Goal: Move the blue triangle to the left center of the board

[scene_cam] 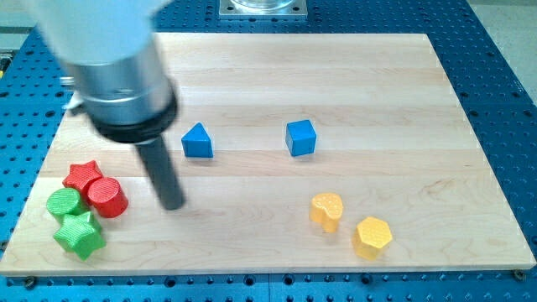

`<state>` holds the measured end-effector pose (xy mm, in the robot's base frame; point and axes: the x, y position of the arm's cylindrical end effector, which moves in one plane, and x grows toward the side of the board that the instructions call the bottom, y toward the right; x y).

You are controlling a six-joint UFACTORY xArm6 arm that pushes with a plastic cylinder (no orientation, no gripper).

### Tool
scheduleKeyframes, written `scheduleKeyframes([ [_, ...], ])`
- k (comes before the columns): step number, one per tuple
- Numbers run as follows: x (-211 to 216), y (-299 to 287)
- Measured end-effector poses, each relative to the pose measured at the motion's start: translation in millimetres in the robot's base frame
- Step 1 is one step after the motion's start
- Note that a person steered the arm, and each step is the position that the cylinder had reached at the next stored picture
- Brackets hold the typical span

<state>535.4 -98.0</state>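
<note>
Eight blocks lie on the pale wooden table [377, 84], and a good part of the view's upper left is taken up by the blurred, out-of-focus body of the arm [117, 75], which is cut off at the view's top and hides the table's upper-left corner. From it the dark rod runs down to my tip [172, 204], which sits below and to the left of the blue triangle [197, 141], apart from it, and just to the right of the red cylinder [106, 197]. There are no jaws on this arm (only the rod), so nothing is pinched or spread. The blue triangle rests left of the middle of the table, with the blue cube [300, 137] well apart on its right at about the same height. At the lower left four blocks crowd together: a red star [82, 175], the red cylinder, a green cylinder [64, 204] and a green star [80, 234], the last close to the table's bottom edge; whether they all touch is hard to tell. At the lower right, what looks like a yellow heart [326, 210] lies near a yellow hexagon [372, 236]. Bare wood stretches along the top edge and down the right side.
</note>
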Motion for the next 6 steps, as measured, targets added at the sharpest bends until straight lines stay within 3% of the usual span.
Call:
scheduleKeyframes([
  [2,-26,42],
  [4,-78,33],
  [6,-92,-68],
])
